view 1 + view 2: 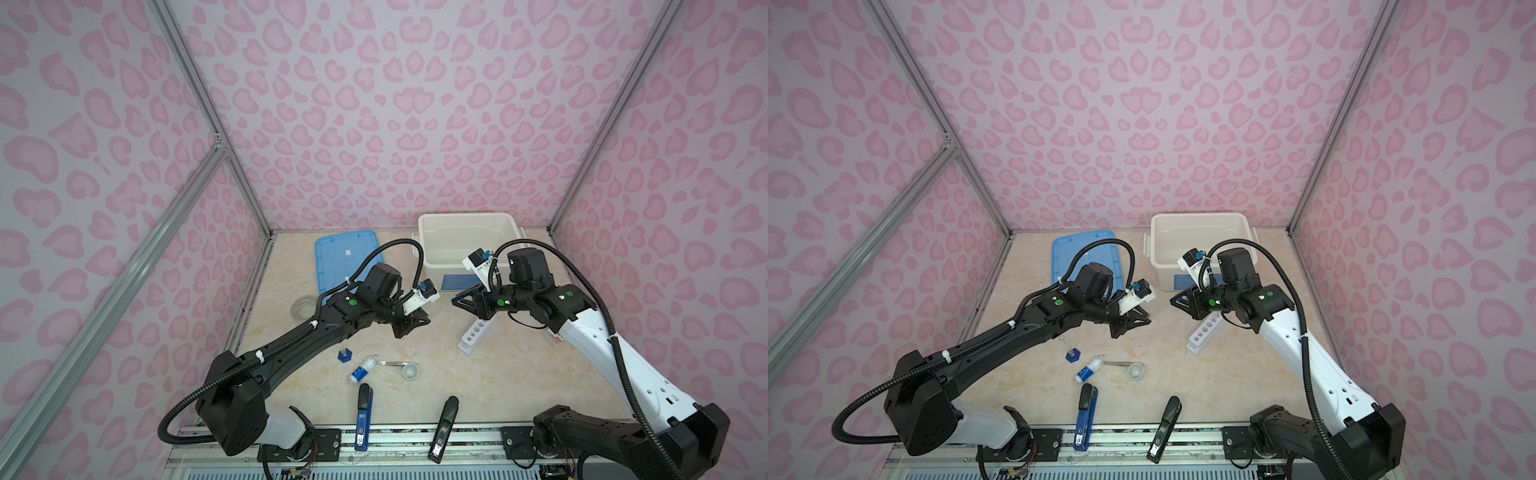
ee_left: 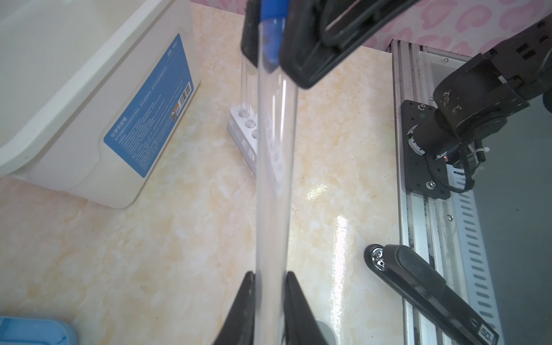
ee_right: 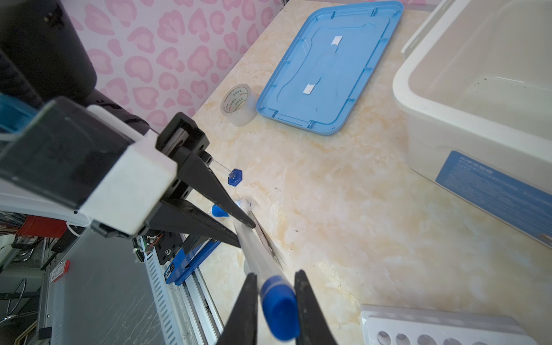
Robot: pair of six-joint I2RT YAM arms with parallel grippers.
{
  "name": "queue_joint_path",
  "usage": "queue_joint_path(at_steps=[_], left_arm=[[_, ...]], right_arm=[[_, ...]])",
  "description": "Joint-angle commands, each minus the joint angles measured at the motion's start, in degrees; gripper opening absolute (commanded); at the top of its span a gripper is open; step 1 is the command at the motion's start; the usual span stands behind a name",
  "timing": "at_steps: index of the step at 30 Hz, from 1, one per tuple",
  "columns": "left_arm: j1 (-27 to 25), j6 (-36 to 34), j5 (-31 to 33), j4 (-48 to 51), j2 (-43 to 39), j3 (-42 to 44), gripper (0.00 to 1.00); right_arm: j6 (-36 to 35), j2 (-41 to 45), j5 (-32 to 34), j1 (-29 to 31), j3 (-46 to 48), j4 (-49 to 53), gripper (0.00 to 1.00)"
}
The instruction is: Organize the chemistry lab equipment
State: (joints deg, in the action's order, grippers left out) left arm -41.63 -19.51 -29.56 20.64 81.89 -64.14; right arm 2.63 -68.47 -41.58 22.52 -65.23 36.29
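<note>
A smooth, clear, blue-capped test tube [image 2: 273, 179] bridges the left gripper [image 2: 270, 273] and right gripper [image 3: 276, 273], both clamped on it, above bare glossy marbled table [image 1: 457, 386] left of the white holed rack [image 1: 473, 334].

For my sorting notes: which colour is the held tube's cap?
Blue cap; the right wrist view shows it best.

test tube [image 2: 274, 179]: clear, smooth, glossy wall; glass or plastic not told apart.
cap [image 3: 280, 310]: blue plastic, smooth, dull sheen.
rack [image 1: 473, 334]: white matt plastic.
tweezers [image 1: 392, 363]: bright metal.
tabletop [image 2: 179, 239]: marble-look, polished; showed glare.
bin [image 3: 433, 143]: white plastic, satin.
lid [image 3: 352, 89]: blue moulded plastic, faintly glossy.
tape roll [image 3: 243, 116]: clear glossy film.
</note>
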Motion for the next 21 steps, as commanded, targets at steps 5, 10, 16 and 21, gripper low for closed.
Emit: queue_joint_path(at_steps=[5,10,16,21], left_arm=[[0.0,0.7,-1.4,-3.5,-0.2,0.0,0.45],[0.1,0.8,0.9,-3.7,-0.9,0.1,0.50],[2.5,5.6,6.3,-5.8,-4.7,1.0,0.58],[6.3,10.1,6.1,-7.9,-9.4,3.1,0.70]], right_arm=[[0.8,-0.4,2.0,0.2,0.6,-0.2,0.14],[-0.2,-0.8,5.4,0.2,-0.7,3.0,0.13],[-2.4,-0.4,17.8,0.5,-7.2,15.4,0.13],[-2.7,0.3,26.4,0.5,-10.3,23.3,0.14]])
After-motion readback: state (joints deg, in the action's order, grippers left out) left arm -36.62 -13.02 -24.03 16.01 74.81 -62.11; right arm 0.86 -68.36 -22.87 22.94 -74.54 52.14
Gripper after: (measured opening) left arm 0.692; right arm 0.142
